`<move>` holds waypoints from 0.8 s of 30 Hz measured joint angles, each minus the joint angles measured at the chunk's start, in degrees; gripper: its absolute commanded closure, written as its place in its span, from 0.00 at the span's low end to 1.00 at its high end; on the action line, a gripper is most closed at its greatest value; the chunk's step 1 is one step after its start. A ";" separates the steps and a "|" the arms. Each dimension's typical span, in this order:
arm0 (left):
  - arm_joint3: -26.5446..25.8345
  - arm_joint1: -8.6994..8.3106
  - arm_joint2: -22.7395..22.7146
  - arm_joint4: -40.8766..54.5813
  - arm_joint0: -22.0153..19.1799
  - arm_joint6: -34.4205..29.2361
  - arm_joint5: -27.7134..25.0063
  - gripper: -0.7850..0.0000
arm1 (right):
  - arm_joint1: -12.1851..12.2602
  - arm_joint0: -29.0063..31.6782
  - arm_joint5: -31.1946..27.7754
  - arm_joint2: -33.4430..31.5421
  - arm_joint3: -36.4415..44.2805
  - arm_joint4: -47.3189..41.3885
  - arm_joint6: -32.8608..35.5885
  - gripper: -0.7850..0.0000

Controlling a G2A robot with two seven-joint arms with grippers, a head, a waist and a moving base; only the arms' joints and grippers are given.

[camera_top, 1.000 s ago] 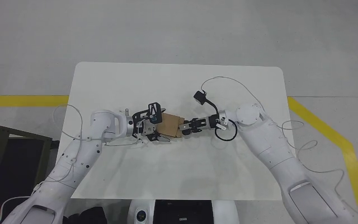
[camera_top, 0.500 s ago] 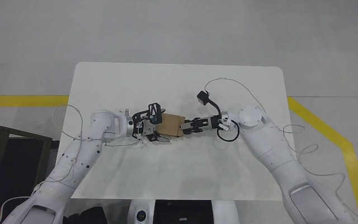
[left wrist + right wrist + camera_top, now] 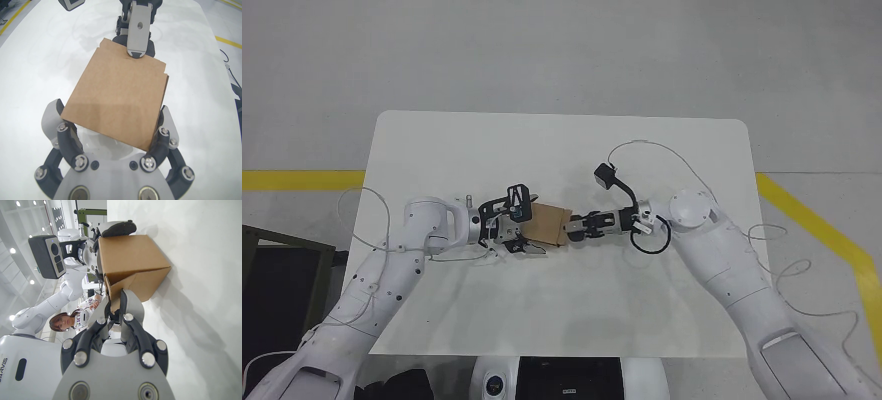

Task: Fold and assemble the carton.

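A brown carton (image 3: 550, 223) lies on the white table (image 3: 562, 320) near its middle, between both arms. My left gripper (image 3: 516, 235) is open around the carton (image 3: 117, 98), one finger (image 3: 53, 111) beside each side wall at its near end. At the opposite end my right gripper (image 3: 568, 228) is shut on a flap, which its fingers (image 3: 130, 300) pinch at the edge. In the right wrist view the carton (image 3: 132, 260) stands as a box with that end flap angled inward. The right gripper (image 3: 139, 37) shows beyond the carton's far edge in the left wrist view.
A thin white cable (image 3: 662, 150) loops over the table behind the right arm. Bare tabletop lies on all sides of the carton, and the table's front edge (image 3: 562, 352) is close to the robot.
The right arm has shifted slightly to the right with the flap still pinched. The carton and the left gripper have hardly moved.
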State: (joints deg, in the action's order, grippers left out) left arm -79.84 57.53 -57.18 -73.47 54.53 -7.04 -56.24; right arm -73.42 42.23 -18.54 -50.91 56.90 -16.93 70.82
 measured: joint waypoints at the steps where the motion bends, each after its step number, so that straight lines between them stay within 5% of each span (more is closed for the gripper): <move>1: -0.02 0.00 0.01 -0.02 0.00 0.04 0.00 0.00 | -0.08 -0.14 0.07 0.18 0.00 0.03 -0.01 0.95; 8: -0.13 0.07 0.09 0.08 -0.04 0.19 0.04 0.00 | -0.82 -1.61 0.19 1.68 -1.09 -0.05 -0.10 0.95; 15: -0.12 0.09 0.09 0.09 -0.04 0.09 -0.05 0.00 | -1.17 -2.23 -0.87 1.81 -2.56 -1.16 -0.07 0.76; 24: 0.27 0.00 -0.15 0.15 0.17 -0.18 -0.35 0.00 | -0.10 -0.16 -2.19 -1.27 -0.49 -3.51 0.87 0.77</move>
State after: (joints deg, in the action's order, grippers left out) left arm -79.57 57.53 -57.34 -73.33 54.71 -7.22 -56.59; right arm -73.52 42.07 -20.73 -52.18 56.41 -20.44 71.69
